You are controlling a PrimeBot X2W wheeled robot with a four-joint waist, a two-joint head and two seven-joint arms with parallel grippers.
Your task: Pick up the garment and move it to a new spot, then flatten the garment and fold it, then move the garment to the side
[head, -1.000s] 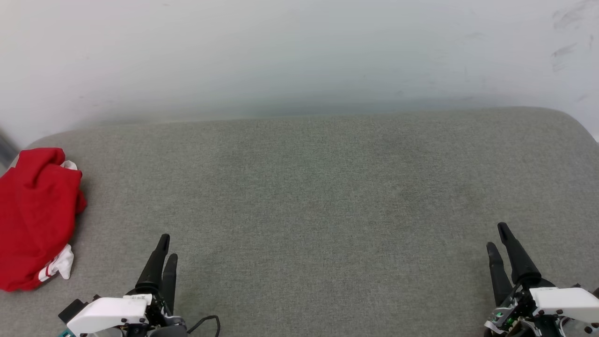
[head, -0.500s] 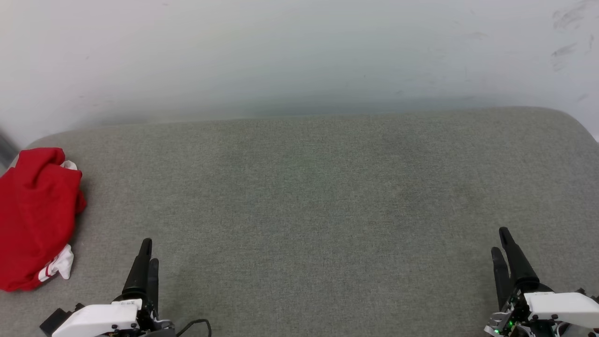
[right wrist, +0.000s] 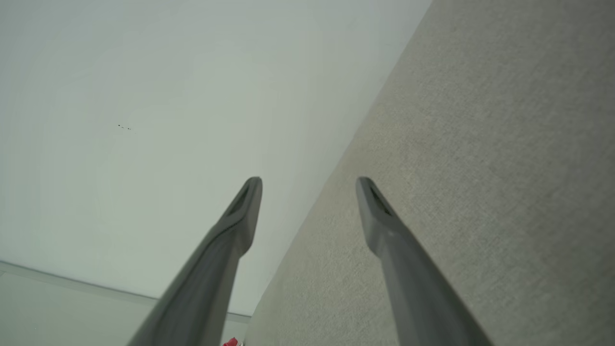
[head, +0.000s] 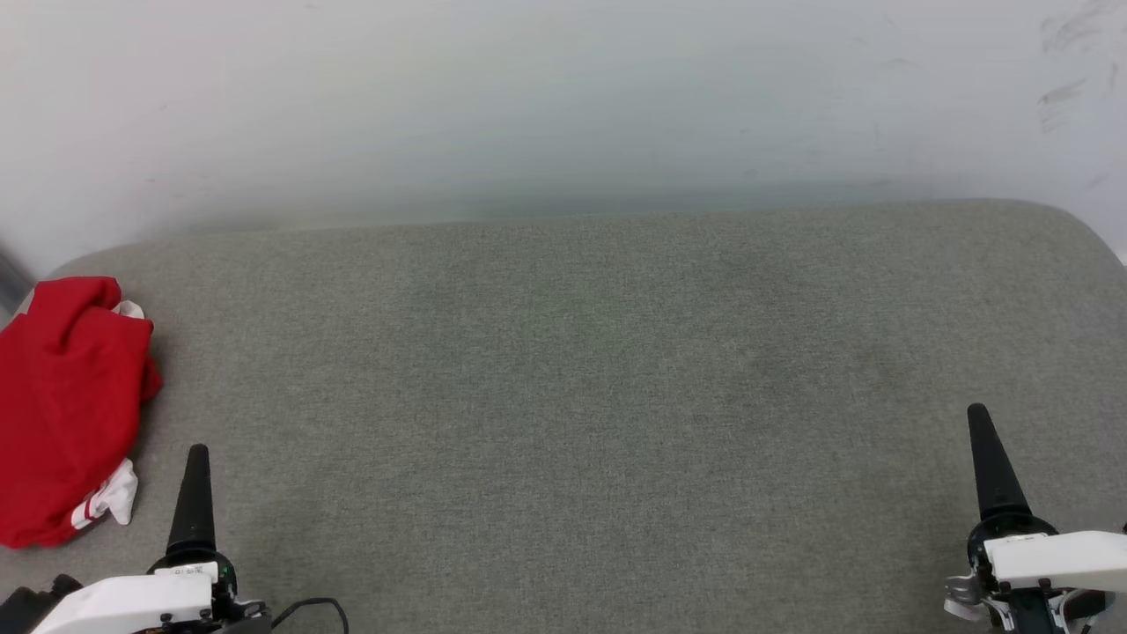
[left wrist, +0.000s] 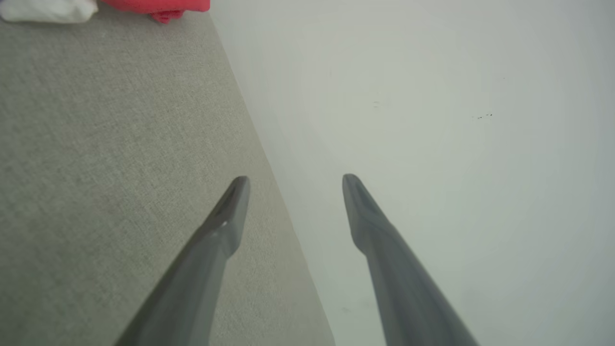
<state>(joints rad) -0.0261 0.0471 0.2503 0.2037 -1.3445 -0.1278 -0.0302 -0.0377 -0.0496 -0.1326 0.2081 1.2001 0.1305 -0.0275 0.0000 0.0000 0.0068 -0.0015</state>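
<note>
At the far left edge of the grey, coarse-woven worktop [head: 563, 370], the garment [head: 66, 414] was seen bunched into a soft red heap, with a white sleeve [head: 110, 497] edged in red striped trim protruding at its near side. The left gripper [left wrist: 295, 179] and the right gripper [right wrist: 310, 180] were spread wide and empty, their smooth, tapered dark fingers [left wrist: 226, 226] raised over the fabric, apart from the cloth.

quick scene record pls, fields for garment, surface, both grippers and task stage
garment: red shirt with white striped sleeve trim, bundled at the surface's far left edge
surface: grey fabric pad, pale wall behind it
left gripper: open, empty, right of the garment, not touching it
right gripper: open, empty, over the surface's right side
task stage: garment looks set aside, probably the final step
</note>
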